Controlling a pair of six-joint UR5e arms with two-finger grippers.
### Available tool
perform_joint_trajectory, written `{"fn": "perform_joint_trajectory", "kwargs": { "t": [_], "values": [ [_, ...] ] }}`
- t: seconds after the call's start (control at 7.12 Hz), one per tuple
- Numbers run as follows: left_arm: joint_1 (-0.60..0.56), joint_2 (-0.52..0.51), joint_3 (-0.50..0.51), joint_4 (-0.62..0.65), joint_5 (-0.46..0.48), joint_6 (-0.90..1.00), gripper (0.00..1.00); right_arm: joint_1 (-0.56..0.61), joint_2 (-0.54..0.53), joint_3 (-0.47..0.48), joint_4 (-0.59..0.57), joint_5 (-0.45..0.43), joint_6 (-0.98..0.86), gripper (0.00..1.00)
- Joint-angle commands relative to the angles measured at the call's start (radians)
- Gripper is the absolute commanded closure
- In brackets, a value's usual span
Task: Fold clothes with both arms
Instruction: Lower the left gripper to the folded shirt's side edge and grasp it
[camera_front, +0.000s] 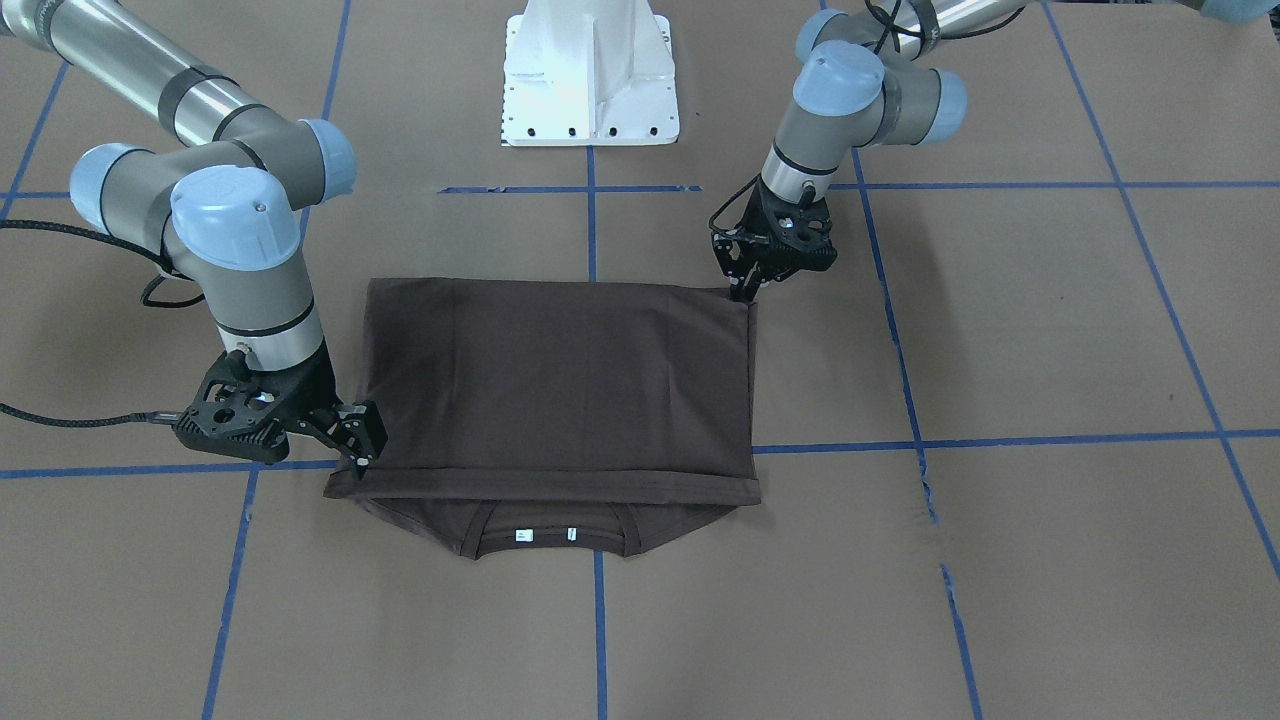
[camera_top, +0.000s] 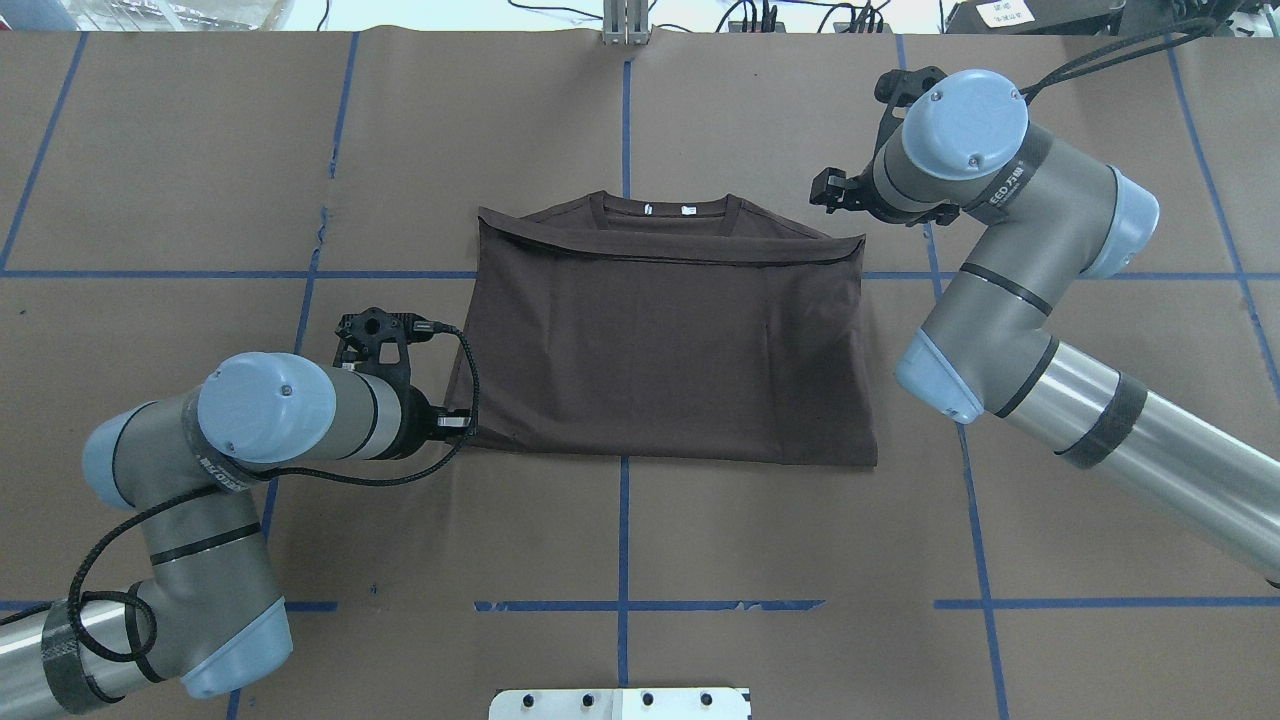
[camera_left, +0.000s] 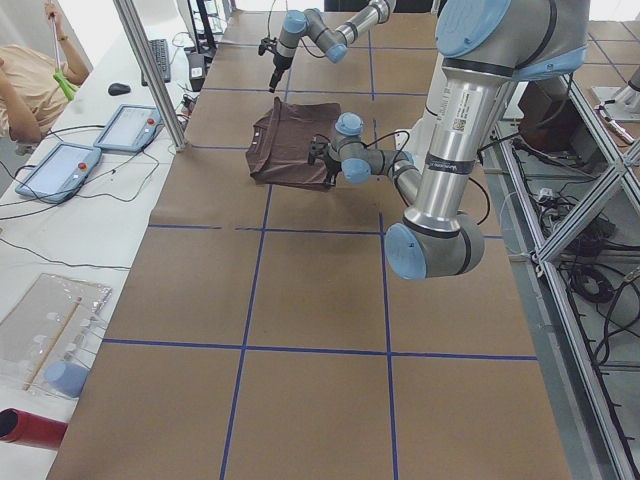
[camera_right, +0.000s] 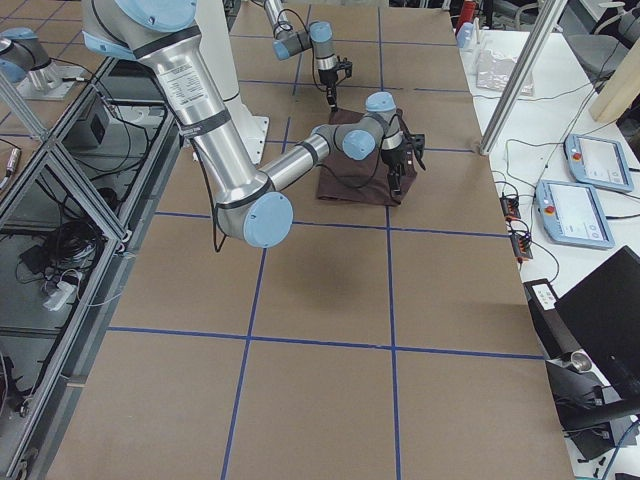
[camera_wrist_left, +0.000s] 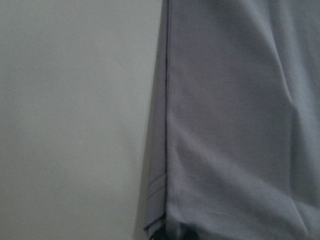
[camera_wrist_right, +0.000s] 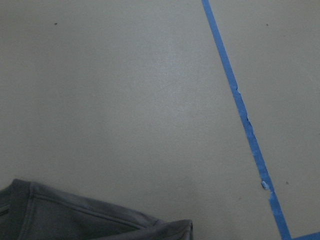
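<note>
Dark brown T-shirt (camera_front: 560, 390) lies folded on the table (camera_front: 1000, 600); left gripper (camera_front: 745, 288) touches its fold corner, right gripper (camera_front: 358, 445) hovers above its hem corner. The left is closing; whether the right is clenched, I cannot tell.

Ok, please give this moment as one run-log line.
stage: first fold laid | dark brown short-sleeved T-shirt: flat, hem near collar | left gripper: at fold corner | right gripper: above hem corner | grip: left closing, right unclear

**Six cameras, one counter**

Two steep views face each other across the counter (camera_top: 200, 150), one behind the robot (camera_front: 590, 80), one opposite. Two side views look along it from either end, farther back. Both wrist cameras sit close above it; all share the T-shirt (camera_front: 560, 380).
</note>
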Motion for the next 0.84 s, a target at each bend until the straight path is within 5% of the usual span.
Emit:
{"fn": "perform_joint_trajectory", "kwargs": {
  "t": [0.0, 0.42, 0.7],
  "values": [
    [0.009, 0.003, 0.001, 0.002, 0.003, -0.029, 1.00, 0.000, 0.000, 0.000, 0.000, 0.000, 0.000, 0.00],
    [-0.012, 0.001, -0.005, 0.009, 0.067, 0.042, 1.00, -0.002, -0.005, 0.000, 0.000, 0.000, -0.003, 0.00],
    [-0.187, -0.007, 0.089, 0.000, 0.064, 0.246, 1.00, -0.002, -0.005, 0.000, 0.000, 0.000, 0.001, 0.00]
  ]
}}
